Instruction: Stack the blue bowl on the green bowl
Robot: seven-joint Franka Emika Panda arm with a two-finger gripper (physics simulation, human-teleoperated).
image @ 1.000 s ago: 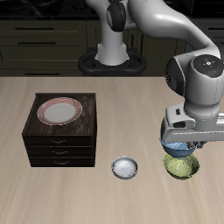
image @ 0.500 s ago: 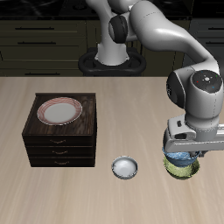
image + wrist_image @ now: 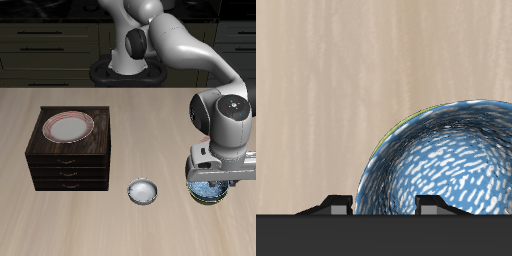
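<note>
The blue bowl, speckled blue and white, sits nested in the green bowl near the table's front edge. Only a thin olive sliver of the green bowl shows around it. My gripper hangs straight over both bowls. In the wrist view the blue bowl fills much of the frame, with the green bowl's rim peeking out beside it. My gripper has its fingers spread wide apart, one outside and one inside the blue bowl's rim, so it looks open.
A dark wooden drawer cabinet stands on the table with a pink-rimmed plate on top. A small white-grey bowl sits between the cabinet and the stacked bowls.
The gripper has come down with the blue bowl. The bowl was just above the green bowl and now rests inside it, hiding most of the green.
</note>
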